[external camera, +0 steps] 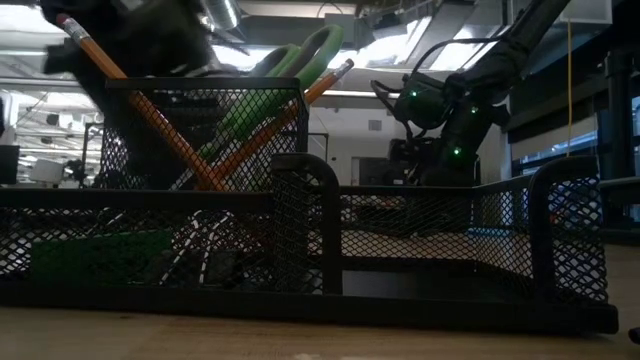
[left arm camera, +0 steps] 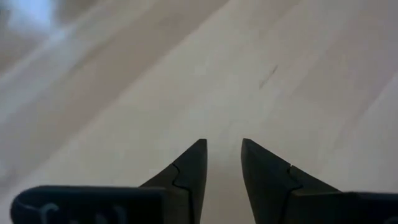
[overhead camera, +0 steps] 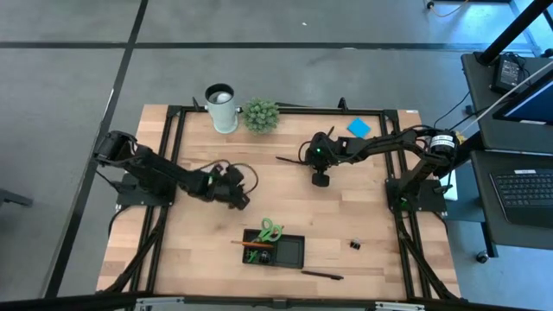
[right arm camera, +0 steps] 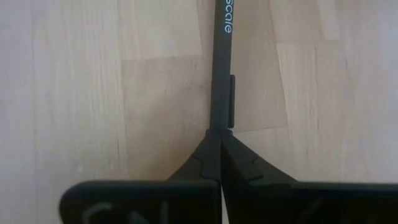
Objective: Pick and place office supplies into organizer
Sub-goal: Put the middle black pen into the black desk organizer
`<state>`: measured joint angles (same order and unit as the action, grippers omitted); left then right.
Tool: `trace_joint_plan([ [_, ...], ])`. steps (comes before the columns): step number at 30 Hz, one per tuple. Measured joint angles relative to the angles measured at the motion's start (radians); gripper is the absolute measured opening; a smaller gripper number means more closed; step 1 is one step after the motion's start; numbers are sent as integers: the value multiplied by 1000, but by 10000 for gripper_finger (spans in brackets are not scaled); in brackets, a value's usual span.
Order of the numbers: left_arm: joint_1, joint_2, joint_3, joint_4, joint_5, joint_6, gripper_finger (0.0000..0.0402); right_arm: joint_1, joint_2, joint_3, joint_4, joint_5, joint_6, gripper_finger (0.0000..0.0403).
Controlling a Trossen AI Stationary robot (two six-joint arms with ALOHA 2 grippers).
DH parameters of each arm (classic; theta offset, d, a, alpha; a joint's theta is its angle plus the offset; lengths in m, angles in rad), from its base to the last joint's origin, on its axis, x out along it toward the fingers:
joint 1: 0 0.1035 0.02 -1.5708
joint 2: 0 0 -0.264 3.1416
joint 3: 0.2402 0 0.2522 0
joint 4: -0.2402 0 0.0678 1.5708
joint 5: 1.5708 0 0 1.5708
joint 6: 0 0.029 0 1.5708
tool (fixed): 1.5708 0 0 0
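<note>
Wooden table fills centre frame. Left arm reaches right from mid-left, its gripper low over bare wood, fingers slightly parted, holding nothing. Right arm stretches left from the right edge, elbow bent; right gripper pinches a black pen at centre. Organizer lower centre holds green scissors and pencils. Blue sticky pad upper right.

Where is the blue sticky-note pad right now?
High view: the blue sticky-note pad lies at the table's far right, beyond the right arm, right of the potted plant.
</note>
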<state>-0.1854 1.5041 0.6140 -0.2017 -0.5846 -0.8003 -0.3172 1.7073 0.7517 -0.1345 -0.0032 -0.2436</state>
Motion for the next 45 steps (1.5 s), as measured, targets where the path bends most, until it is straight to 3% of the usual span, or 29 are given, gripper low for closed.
trace_joint_plan([
  [8, 152, -2, 2, 321, 63, 584, 121, 0, 0, 0, 3, -2, 0, 0],
  [12, 216, 9, 2, 422, 136, 753, 141, 3, 0, -2, 13, -5, 2, 0],
  [23, 319, 134, 10, 545, 319, 797, 157, 65, 3, -4, 70, -24, 25, 0],
  [31, 329, 263, 128, 544, 333, 849, 159, 102, 4, -4, 95, -25, 32, 0],
  [35, 341, 319, 181, 544, 393, 849, 154, 108, 4, -4, 96, -24, 34, 0],
  [45, 345, 367, 250, 391, 430, 849, 136, 108, 4, -3, 100, -23, 54, 0],
])
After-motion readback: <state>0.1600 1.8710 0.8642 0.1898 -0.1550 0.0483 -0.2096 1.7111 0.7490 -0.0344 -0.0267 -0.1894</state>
